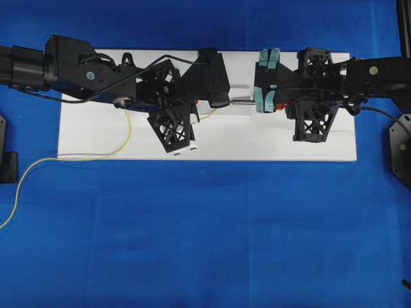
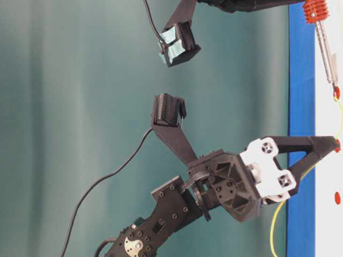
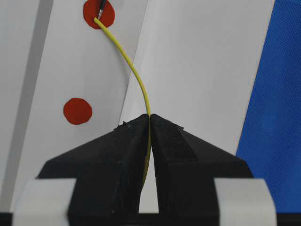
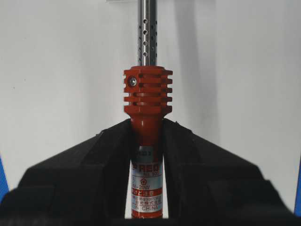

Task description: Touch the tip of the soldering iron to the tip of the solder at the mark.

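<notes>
In the left wrist view my left gripper [image 3: 150, 117] is shut on the solder [image 3: 136, 80], a thin yellow wire that curves up and to the left over the white board. The tip of the solder [image 3: 96, 20] lies on the upper red mark [image 3: 104, 16]. The dark tip of the soldering iron [image 3: 101, 5] touches it there. My right gripper [image 4: 146, 123] is shut on the soldering iron [image 4: 146, 101] at its orange-red handle, and the perforated metal shaft [image 4: 146, 33] points away. From overhead, the shaft [image 1: 243, 101] bridges the two grippers.
A second red mark [image 3: 77, 111] sits lower left on the white board [image 1: 257, 141], which rests on a blue cloth [image 1: 205, 231]. Slack solder [image 1: 38, 168] trails off the board's left side. Black mounts [image 1: 399, 144] stand at both table edges.
</notes>
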### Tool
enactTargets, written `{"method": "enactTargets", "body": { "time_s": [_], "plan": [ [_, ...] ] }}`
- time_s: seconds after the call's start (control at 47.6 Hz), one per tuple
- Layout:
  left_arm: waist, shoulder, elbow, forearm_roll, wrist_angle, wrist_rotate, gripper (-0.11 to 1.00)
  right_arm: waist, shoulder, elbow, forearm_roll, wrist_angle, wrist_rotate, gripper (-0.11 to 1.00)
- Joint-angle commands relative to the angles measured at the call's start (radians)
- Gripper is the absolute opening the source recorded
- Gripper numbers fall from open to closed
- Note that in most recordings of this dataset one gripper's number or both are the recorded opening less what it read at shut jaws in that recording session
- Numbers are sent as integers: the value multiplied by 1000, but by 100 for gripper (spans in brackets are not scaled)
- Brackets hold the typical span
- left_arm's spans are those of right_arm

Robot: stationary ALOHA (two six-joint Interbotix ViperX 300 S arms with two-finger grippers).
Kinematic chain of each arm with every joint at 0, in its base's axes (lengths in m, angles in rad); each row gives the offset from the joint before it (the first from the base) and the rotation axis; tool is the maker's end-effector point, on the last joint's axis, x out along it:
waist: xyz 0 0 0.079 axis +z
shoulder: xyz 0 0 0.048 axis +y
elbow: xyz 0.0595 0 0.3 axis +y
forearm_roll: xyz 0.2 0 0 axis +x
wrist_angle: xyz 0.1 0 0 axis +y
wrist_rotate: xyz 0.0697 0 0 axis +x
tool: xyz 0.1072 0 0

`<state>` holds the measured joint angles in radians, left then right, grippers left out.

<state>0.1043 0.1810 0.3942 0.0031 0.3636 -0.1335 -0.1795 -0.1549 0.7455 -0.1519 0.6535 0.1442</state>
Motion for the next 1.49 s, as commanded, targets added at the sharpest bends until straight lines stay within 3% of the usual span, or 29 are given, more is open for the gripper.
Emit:
{"method": "enactTargets", "body": {
  "time_s": [0.0, 1.259, 1.469],
  "plan": [
    [-2, -14, -25, 2, -5, 0, 2, 2, -9, -23, 2, -5, 0, 6],
    [-9, -17, -23, 0, -3, 2, 2, 2, -9, -23, 2, -3, 2, 6],
    [-9, -81, 0, 0, 5, 8, 2, 2, -11, -21, 2, -3, 2, 6]
  ]
}}
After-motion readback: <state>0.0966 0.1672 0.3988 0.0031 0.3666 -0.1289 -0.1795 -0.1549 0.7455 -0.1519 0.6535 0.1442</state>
